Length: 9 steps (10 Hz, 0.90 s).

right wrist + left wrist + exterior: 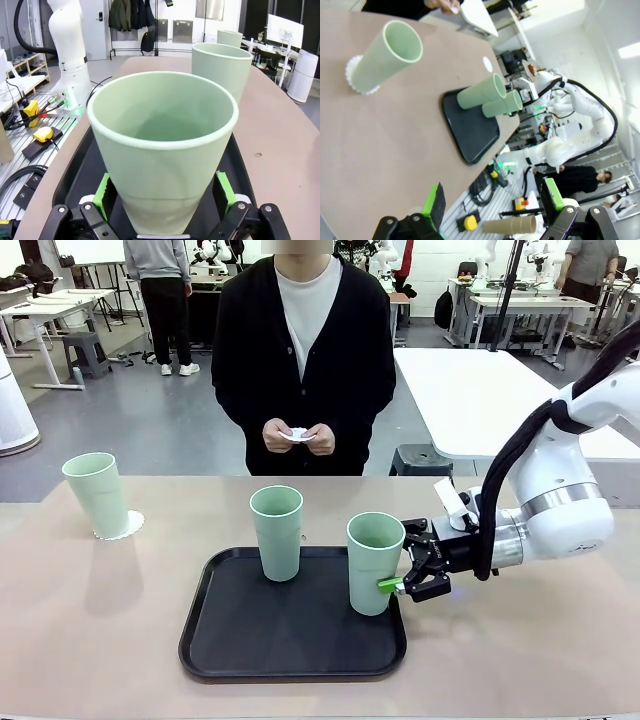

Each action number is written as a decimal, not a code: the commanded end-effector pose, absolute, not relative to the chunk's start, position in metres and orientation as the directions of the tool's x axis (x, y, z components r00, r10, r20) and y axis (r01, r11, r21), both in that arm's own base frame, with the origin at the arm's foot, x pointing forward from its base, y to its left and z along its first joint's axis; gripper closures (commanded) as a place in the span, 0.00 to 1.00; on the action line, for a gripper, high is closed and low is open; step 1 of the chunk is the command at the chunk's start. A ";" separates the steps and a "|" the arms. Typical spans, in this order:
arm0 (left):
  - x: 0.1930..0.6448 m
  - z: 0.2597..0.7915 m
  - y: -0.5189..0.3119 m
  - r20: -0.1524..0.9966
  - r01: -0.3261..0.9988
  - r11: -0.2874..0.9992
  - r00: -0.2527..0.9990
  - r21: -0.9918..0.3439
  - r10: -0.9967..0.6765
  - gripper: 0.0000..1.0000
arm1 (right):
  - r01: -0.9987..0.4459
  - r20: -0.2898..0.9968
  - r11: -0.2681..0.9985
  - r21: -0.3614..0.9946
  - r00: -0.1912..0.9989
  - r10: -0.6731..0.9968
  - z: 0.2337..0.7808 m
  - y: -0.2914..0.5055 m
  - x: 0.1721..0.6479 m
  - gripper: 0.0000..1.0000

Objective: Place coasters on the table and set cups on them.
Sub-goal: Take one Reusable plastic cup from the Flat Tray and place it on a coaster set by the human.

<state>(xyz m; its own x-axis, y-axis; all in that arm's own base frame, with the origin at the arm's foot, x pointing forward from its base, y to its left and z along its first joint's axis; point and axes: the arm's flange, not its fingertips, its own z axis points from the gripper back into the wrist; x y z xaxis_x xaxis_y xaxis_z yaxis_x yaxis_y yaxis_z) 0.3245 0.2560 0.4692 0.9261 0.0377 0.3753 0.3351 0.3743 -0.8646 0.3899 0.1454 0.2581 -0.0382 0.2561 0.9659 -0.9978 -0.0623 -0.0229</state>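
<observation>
step: taking right-hand cup (375,562) off tray (240,645) | right gripper (402,566): open, astride it | left gripper (492,206): open, empty | next: close, lift, set on coaster (297,434) once laid down

Bright, even overhead light; wrist views fisheye-distorted.

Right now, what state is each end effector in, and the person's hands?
Left end effector: open, empty.
Right end effector: open, straddling a mint-green cup on the black tray.
Person's hands: holding a white coaster.
</observation>
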 end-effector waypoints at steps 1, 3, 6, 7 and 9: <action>0.322 0.471 0.257 0.375 0.337 0.370 0.926 -0.866 0.035 0.00 | -0.997 0.975 -0.054 -0.048 -0.059 0.215 0.240 0.158 0.392 0.00; 0.322 0.471 0.257 0.375 0.337 0.370 0.926 -0.866 0.035 0.00 | -0.997 0.980 -0.069 -0.025 -0.038 0.197 0.237 0.162 0.393 0.00; 0.322 0.471 0.257 0.375 0.337 0.370 0.926 -0.866 0.035 0.00 | -0.993 0.981 -0.117 -0.011 -0.034 0.189 0.232 0.164 0.393 0.00; 0.322 0.471 0.257 0.375 0.337 0.370 0.926 -0.866 0.035 0.00 | -0.992 0.982 -0.126 -0.013 -0.036 0.183 0.231 0.164 0.393 0.57; 0.322 0.471 0.257 0.375 0.337 0.370 0.926 -0.866 0.035 0.00 | -0.992 0.984 -0.125 -0.011 -0.033 0.177 0.229 0.164 0.394 1.00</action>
